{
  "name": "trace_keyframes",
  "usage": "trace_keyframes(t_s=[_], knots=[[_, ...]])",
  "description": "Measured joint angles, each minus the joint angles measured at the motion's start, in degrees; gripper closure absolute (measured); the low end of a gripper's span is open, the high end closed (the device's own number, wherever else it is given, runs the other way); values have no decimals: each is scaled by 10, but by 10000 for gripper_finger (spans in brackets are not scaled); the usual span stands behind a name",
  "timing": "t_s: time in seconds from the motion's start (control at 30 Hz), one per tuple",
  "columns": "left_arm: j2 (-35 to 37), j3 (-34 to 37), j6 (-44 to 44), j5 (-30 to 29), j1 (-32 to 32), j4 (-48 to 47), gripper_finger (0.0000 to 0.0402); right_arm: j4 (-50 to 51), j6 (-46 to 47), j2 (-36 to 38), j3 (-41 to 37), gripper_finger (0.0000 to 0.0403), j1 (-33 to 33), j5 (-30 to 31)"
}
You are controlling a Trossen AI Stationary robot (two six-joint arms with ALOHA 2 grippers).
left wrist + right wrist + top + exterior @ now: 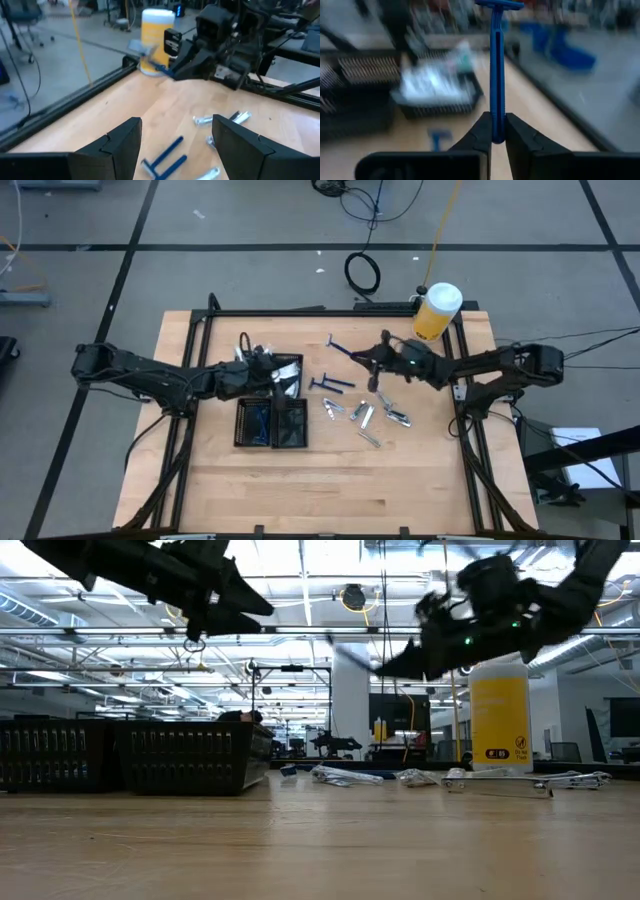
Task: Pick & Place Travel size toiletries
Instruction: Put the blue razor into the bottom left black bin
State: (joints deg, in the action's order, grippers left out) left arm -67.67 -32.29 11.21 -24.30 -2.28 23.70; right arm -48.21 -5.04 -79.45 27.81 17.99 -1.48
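While clamped in right gripper point(497, 137), blue razor point(496, 70) off the table, centre right in high view. Left gripper point(175, 145) spread, empty, over tray point(270, 423). Some items in tray; nail clippers, razors point(333, 383) left.

Blue razor point(496, 65), yellow white-lidded jar point(437, 312), black tray point(272, 423).

Bright overhead lighting; blurred wrist views

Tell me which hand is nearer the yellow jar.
Right. The right hand, shut on a blue razor, is just beside the yellow jar; the left hand hovers over the black tray.
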Motion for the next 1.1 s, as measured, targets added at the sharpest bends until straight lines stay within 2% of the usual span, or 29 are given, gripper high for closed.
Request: trace_keyframes(t_s=[0.1, 0.17, 0.37, 0.47, 0.6, 0.8, 0.97, 1.1], knots=[[-41, 0, -38, 2, 0, 73, 163, -142, 16, 0, -36, 382, -9, -55], [-73, 0, -66, 9, 1, 145, 163, -192, 23, -2, -50, 382, -16, -79], [-178, -1, -101, 82, 15, 349, 163, -217, 24, -2, -60, 382, -33, -93], [-221, -16, -119, 93, 21, 406, 163, -218, 24, -2, -60, 382, -39, -93], [-262, -57, -144, 95, 27, 426, 163, -221, 24, -2, -60, 382, -47, -93], [-310, -130, -137, 97, 35, 411, 163, -223, 22, -2, -60, 382, -54, -94], [-337, -177, -128, 150, 39, 371, 163, -223, 23, -2, -60, 382, -54, -94], [-350, -198, -126, 155, 40, 357, 163, -223, 22, -2, -60, 382, -54, -94]])
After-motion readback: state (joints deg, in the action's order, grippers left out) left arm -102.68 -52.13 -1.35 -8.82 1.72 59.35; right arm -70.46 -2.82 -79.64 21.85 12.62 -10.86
